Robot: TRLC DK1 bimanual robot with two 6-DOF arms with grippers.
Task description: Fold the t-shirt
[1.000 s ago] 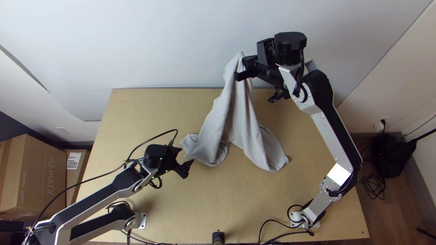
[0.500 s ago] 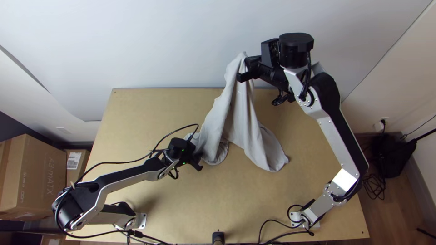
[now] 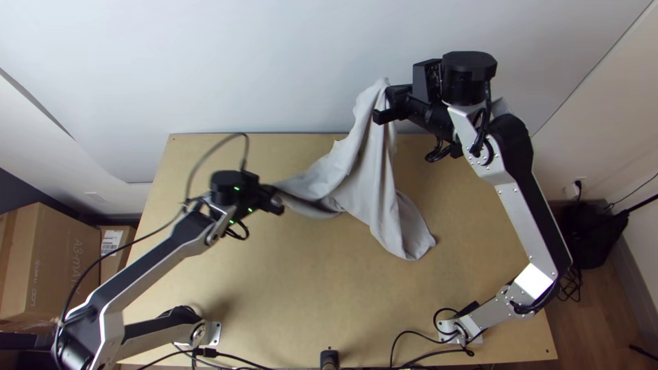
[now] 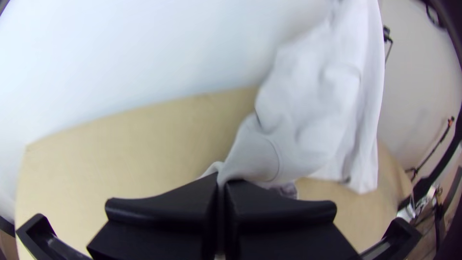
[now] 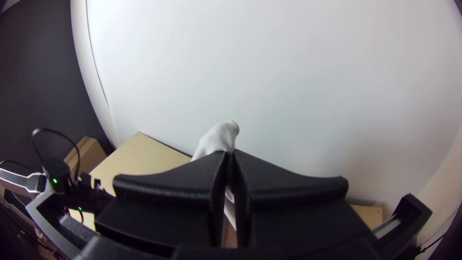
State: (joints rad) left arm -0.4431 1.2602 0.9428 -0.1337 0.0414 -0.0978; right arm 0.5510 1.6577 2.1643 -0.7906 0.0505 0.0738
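A light grey t-shirt (image 3: pixel 370 185) is bunched, drawn up at the table's far edge and trailing onto the wood. Its raised end is pinched by my right gripper (image 3: pixel 384 106), high at the back in the top view. My left gripper (image 3: pixel 277 200) holds the cloth's left end, stretched out above the table's left half. In the left wrist view, both fingers of the left gripper (image 4: pixel 222 185) are closed on an edge of the shirt (image 4: pixel 298 120). The right wrist view has the right gripper (image 5: pixel 230 159) shut, a tip of shirt (image 5: pixel 217 138) poking out beyond its fingers.
The wooden table (image 3: pixel 295 301) lies bare along its near half. A white wall (image 3: pixel 274 62) rises behind it. Cardboard boxes (image 3: pixel 51 264) stand off the left side, and cables run around both arm bases. A small black post (image 3: pixel 330 359) stands at the near edge.
My left gripper first went right to the cloth, then drew back left and away from the near edge, pulling the shirt's left end. My right gripper shifted right with its held end.
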